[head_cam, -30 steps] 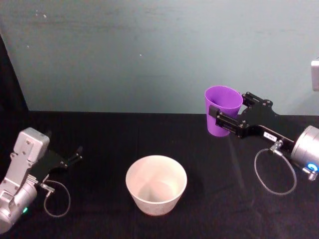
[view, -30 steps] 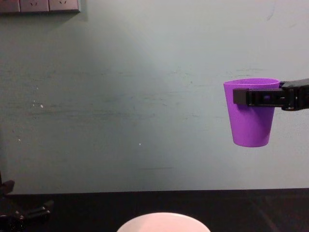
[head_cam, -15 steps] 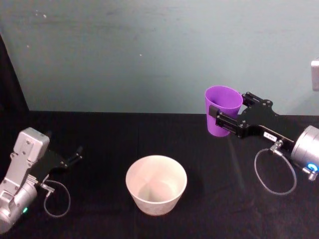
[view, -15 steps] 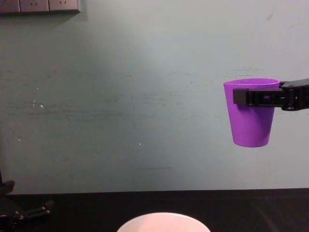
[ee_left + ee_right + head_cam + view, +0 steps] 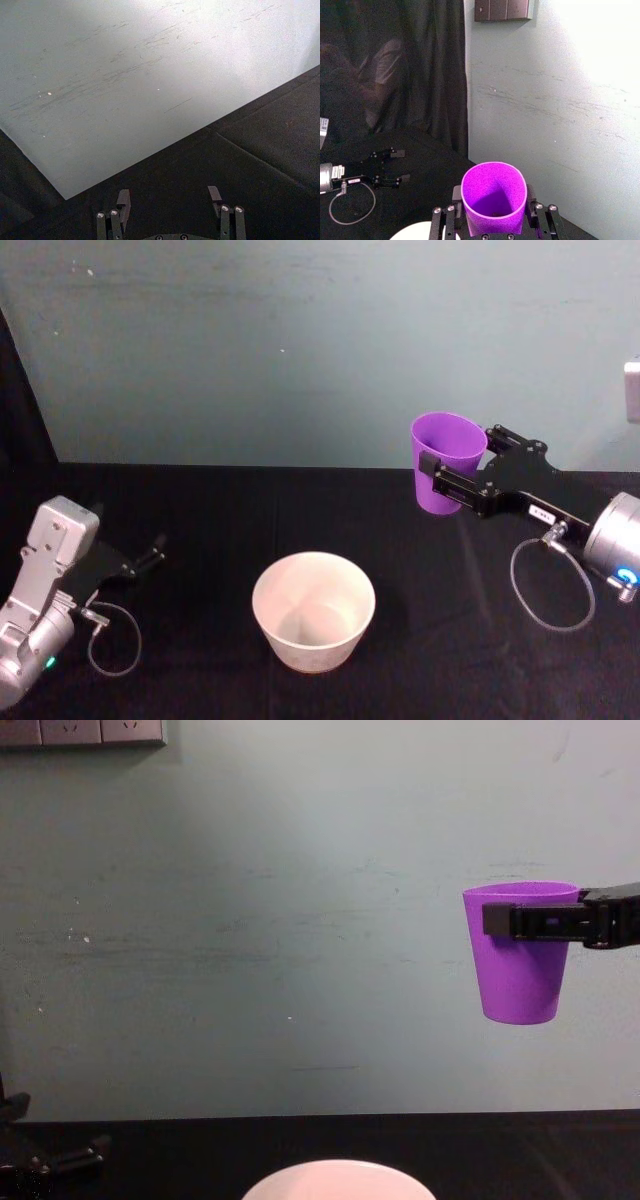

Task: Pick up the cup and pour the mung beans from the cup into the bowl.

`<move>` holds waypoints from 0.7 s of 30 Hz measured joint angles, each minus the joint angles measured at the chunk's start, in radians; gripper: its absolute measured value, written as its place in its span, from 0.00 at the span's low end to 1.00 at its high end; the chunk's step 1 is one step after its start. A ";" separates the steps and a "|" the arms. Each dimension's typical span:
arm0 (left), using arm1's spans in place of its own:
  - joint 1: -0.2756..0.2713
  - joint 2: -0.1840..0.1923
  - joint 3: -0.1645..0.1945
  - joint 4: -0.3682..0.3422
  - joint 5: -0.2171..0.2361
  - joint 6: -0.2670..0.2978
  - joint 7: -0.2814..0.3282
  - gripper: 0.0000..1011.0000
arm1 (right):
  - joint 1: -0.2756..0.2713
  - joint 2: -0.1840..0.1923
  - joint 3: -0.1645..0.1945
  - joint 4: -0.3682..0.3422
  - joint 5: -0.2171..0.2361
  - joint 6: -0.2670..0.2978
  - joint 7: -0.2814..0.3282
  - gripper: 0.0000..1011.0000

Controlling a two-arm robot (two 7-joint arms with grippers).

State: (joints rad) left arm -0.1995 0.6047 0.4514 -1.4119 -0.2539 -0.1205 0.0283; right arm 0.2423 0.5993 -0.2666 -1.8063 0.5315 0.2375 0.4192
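Observation:
The purple cup hangs upright in the air, well above the table and to the right of the bowl. My right gripper is shut on the cup just below its rim. In the chest view the cup shows against the wall with a black finger across its upper part, and the bowl's pale rim peeks in at the bottom. The right wrist view looks down into the cup, whose inside looks plain purple. My left gripper rests open, low at the left; its fingers stand apart with nothing between them.
A black cloth covers the table, backed by a pale teal wall. A dark curtain hangs at the left. Wall sockets sit high on the wall. Cable loops hang by both wrists.

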 joint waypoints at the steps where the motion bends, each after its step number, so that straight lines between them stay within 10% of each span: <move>1: 0.000 0.000 0.000 0.000 0.000 0.000 0.000 0.99 | 0.000 0.000 0.000 0.000 0.000 0.000 0.000 0.72; 21: 0.000 0.000 0.000 0.000 0.000 0.000 0.000 0.99 | 0.000 0.000 0.000 0.000 0.000 0.000 0.000 0.72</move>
State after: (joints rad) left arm -0.1995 0.6047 0.4514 -1.4119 -0.2539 -0.1205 0.0283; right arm 0.2423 0.5994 -0.2666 -1.8063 0.5315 0.2375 0.4192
